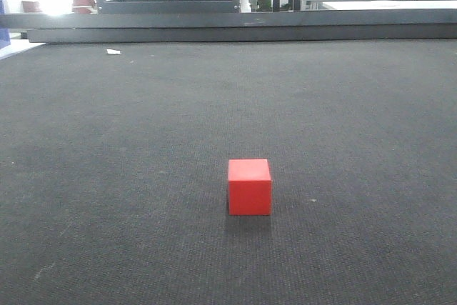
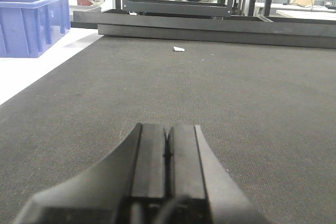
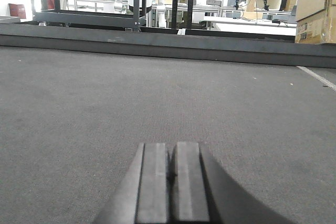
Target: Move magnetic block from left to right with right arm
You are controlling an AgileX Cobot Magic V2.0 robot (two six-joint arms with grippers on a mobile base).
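The magnetic block, a small bright-red cube, rests alone on the dark grey mat in the front view, near the middle and close to the camera. No gripper or arm shows in that view. In the left wrist view my left gripper is shut, its two dark fingers pressed together with nothing between them, well above the mat. My right gripper in the right wrist view is likewise shut and empty. The cube appears in neither wrist view.
The dark mat ends at a raised black bar at the back. A white scrap lies far left; the same white scrap shows ahead of the left gripper. A blue crate stands off the mat's left edge. Cardboard boxes stand far right.
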